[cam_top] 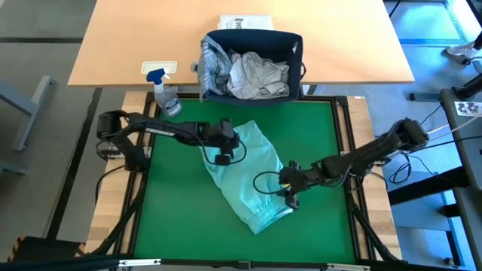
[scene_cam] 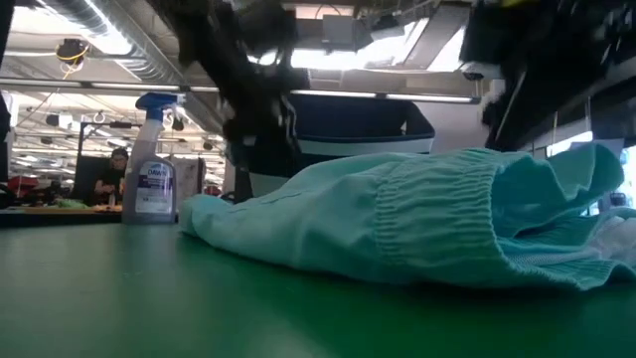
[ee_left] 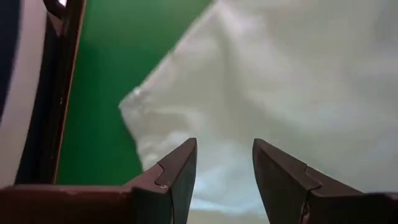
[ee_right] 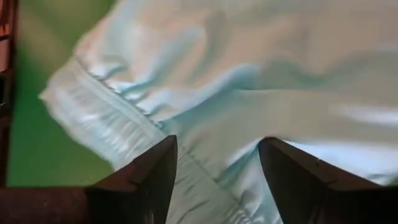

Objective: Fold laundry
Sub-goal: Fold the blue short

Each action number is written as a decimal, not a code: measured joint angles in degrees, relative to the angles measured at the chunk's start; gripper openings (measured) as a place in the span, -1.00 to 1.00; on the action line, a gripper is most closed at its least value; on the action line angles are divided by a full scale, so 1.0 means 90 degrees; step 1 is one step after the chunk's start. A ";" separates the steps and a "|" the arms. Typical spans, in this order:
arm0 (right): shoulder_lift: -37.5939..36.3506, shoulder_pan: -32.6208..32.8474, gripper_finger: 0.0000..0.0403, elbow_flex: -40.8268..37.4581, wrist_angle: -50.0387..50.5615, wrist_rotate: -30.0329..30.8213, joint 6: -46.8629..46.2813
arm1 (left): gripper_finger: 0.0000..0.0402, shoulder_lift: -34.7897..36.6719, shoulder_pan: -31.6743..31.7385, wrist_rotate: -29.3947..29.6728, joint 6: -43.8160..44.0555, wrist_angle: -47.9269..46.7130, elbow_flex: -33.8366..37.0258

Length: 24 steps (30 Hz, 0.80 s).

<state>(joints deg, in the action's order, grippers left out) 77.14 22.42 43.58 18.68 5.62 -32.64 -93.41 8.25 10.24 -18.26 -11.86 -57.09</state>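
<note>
A mint-teal garment point(cam_top: 248, 177) lies crumpled on the green mat, its gathered elastic band point(scene_cam: 437, 224) toward the near edge. My left gripper point(cam_top: 227, 143) is over the garment's far-left part, open, with the cloth and one of its corners point(ee_left: 127, 102) showing beyond the fingertips point(ee_left: 224, 162). My right gripper point(cam_top: 289, 184) is at the garment's right side, open, its fingers point(ee_right: 217, 165) standing over the cloth beside the elastic band point(ee_right: 106, 115). A white garment and a grey-blue striped shirt point(cam_top: 211, 68) sit in the basket.
The navy striped basket point(cam_top: 294, 45) stands on the wooden table just past the mat's far edge, a sheet of paper point(cam_top: 245, 21) behind it. A spray bottle point(cam_top: 166, 94) stands at the mat's far-left corner. Bare green mat point(cam_top: 173, 203) lies left of the garment. A person point(scene_cam: 114, 174) sits far behind.
</note>
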 joint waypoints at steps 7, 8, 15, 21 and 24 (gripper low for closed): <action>-0.0640 0.0158 0.11 0.0903 0.1622 -0.0072 0.0666 | -0.24 0.0279 -0.0749 -0.0057 0.2164 -0.0582 -0.0913; -0.0729 0.0229 0.11 0.0910 0.1713 -0.0072 0.0694 | -0.22 0.0279 -0.0868 -0.0040 0.2372 -0.0670 -0.1072; -0.1160 0.1233 0.11 0.0912 0.2707 0.0225 0.0670 | -0.03 0.0085 -0.2079 0.0214 0.3403 -0.0666 -0.1966; -0.1187 0.2310 0.11 0.0904 0.2944 0.0737 0.0666 | -0.09 -0.0802 -0.3286 0.1564 0.4259 -0.0914 -0.3021; -0.1184 0.2674 0.11 0.0888 0.2954 0.0857 0.0571 | -0.14 -0.1521 -0.3715 0.1808 0.4523 -0.1357 -0.3966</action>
<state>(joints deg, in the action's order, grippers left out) 66.48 46.49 51.57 45.27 13.33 -27.50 -107.09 -25.18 26.51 22.44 -24.07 -92.78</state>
